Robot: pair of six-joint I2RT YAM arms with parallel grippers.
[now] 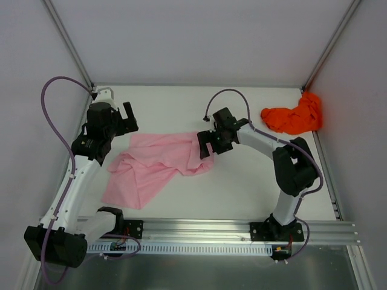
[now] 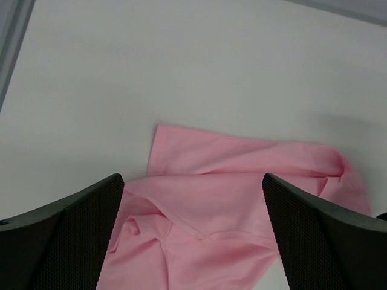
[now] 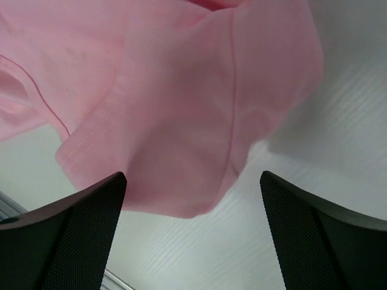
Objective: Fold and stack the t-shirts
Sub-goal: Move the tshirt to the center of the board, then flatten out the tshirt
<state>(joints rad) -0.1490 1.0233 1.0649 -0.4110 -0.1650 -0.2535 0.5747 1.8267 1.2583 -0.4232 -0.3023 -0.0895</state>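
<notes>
Left gripper (image 1: 129,117) over white table (image 1: 242,187), jaws wide apart, empty. Pink shirt (image 1: 151,166) crumpled flat at middle-left. Right gripper (image 1: 204,145) at shirt right edge, jaws apart, clamping nothing. Orange shirt (image 1: 293,118) bunched in far right corner, against grey wall (image 1: 357,90).

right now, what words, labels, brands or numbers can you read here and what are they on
None readable.
Crumpled pale pink cotton t-shirt: no print or label showing.
Bunched orange-red t-shirt: no print showing.
Small wired part at the left arm's base: too small to read.
</notes>
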